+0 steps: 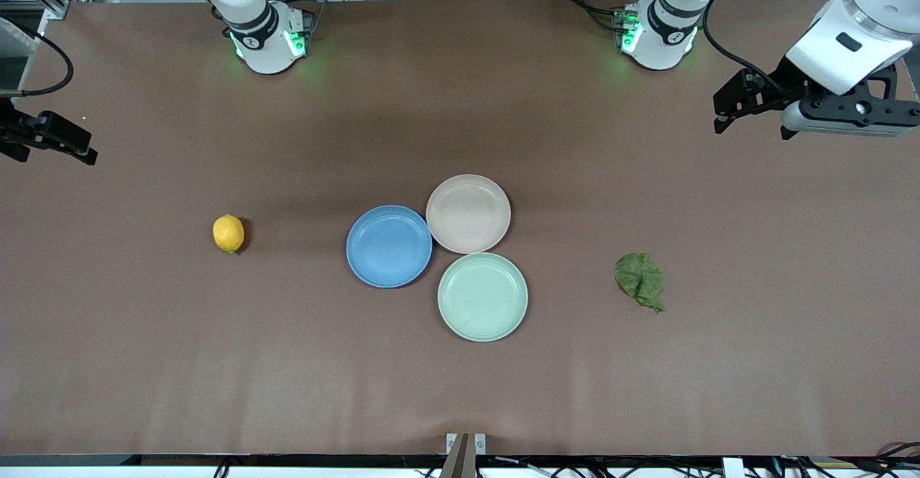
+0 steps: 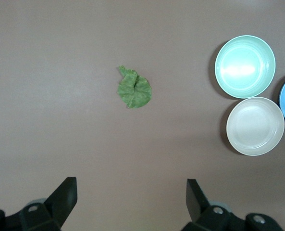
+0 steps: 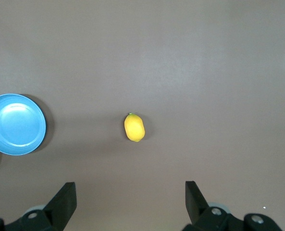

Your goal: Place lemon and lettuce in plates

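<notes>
Hanging high over the table edge at the right arm's end, the right gripper (image 1: 54, 140) holds nothing, and its fingers (image 3: 65, 199) stand wide apart in the right wrist view. The lemon (image 1: 228, 233) lies alone on the brown table (image 1: 144, 363), well apart from that gripper, toward the middle of the table and nearer to the front camera than the spot the gripper is over; in the right wrist view the lemon (image 3: 134, 127) sits between the lines of the two fingers.

Three plates cluster mid-table with rims touching or nearly so, all empty: the blue plate (image 1: 389, 246) toward the lemon, the beige-pink plate (image 1: 468, 213) just beside it and farther from the front camera, and the mint-green plate (image 1: 482, 296) nearest the front edge.

The lettuce (image 1: 640, 280) lies flat on the table toward the left arm's end, beside the mint-green plate but clear of it.

The left gripper (image 1: 726, 108) hangs over the corner region near the left arm's base, empty, its fingers (image 2: 65, 197) spread wide. The lettuce (image 2: 134, 90) is well apart from it, nearer the front edge.
</notes>
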Tool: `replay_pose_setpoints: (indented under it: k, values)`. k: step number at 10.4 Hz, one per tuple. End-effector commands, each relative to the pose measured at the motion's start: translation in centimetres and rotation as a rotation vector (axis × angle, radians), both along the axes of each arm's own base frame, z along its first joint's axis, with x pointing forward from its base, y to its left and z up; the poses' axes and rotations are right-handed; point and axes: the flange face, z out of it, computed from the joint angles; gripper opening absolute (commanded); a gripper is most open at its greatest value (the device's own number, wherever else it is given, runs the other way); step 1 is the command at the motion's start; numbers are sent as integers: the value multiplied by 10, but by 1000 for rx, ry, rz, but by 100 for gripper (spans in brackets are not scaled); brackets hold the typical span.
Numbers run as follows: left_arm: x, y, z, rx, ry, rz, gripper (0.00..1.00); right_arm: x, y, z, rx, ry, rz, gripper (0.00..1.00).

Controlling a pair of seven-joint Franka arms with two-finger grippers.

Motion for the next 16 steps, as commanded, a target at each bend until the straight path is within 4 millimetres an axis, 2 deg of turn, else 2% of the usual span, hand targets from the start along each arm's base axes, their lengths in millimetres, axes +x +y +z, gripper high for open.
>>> replay_pose_setpoints:
  k: [1,9,12,14,15,16]
  values:
    - [1,1,4,9,-12,-26,100,-8,-1,6,-5,-3,9,100]
    - [1,-9,2,9,-9,-34,100,-8,-1,5,-5,-2,12,100]
    - [13,-8,-20,5,34,-45,100,-7,-1,5,-5,-2,12,100]
    - [30,-7,-48,8,77,-38,100,-7,-1,-3,-4,9,13,100]
    - [37,-8,-50,1,50,-29,100,-6,-1,-5,-4,7,14,100]
    - [50,-6,-62,-13,32,-15,100,-4,-2,-12,-4,7,13,100]
